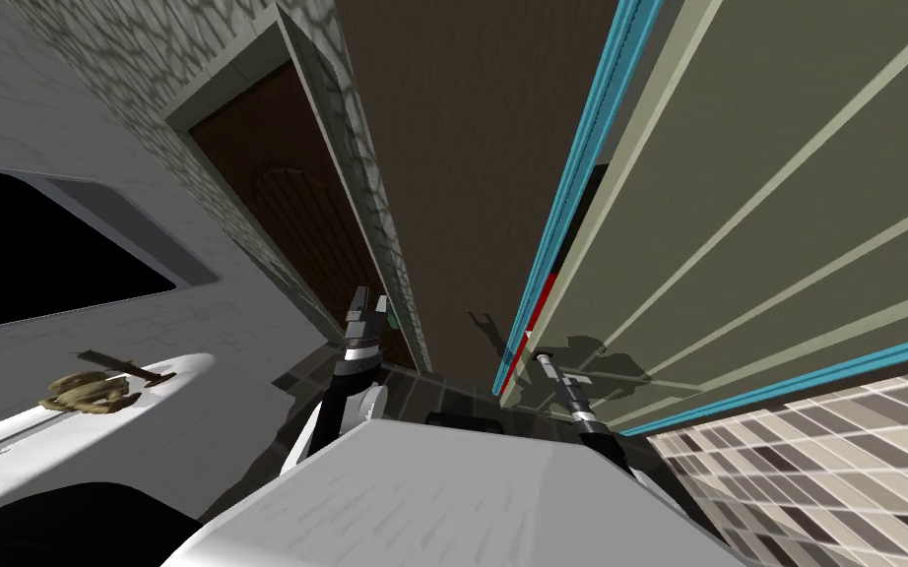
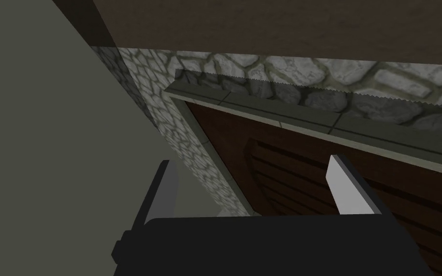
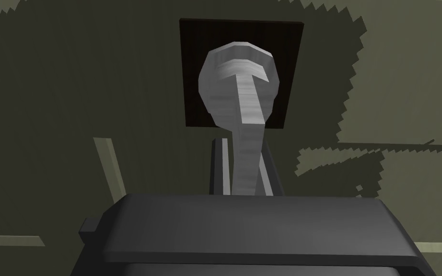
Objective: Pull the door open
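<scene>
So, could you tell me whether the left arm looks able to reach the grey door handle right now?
Probably not. The right gripper is shut on the handle, leaving little of it free to grasp, and the left gripper, open, points away at a brown door in the stone wall.

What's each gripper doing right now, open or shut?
Left gripper: open, holding nothing.
Right gripper: shut on the grey door handle.

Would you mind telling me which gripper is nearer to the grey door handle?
Right. The right gripper is shut on the grey handle; the left gripper is open, off to the side, facing a brown door.
</scene>
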Motion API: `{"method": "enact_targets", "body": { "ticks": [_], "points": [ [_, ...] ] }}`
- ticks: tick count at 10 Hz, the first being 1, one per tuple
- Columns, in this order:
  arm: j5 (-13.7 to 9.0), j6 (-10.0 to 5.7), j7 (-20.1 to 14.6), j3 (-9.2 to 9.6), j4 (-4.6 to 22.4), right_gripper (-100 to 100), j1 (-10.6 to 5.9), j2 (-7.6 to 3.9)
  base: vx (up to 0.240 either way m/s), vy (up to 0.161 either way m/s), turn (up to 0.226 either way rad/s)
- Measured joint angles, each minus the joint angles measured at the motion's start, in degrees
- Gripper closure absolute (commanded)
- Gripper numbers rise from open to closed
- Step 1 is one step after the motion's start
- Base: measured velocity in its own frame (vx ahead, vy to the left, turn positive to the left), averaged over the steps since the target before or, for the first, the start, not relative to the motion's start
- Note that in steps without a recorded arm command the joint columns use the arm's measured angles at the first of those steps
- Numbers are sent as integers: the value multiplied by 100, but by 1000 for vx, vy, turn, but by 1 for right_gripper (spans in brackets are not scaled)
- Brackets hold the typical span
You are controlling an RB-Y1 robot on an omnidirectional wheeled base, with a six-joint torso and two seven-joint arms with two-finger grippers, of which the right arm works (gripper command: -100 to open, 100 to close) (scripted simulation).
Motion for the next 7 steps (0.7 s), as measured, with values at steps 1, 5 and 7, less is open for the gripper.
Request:
{"method": "enact_targets", "body": {
  "ticks": [1, 5, 7],
  "points": [
    [41, -126, -81, 69, 87, 100, 22, -67, -231, -75, 108],
    [148, -296, -255, 247, -3, 100, 207, -182, -128, -50, 72],
    [151, -375, -290, 269, -47, 100, 294, -234, -208, -74, 155]
  ]
}}
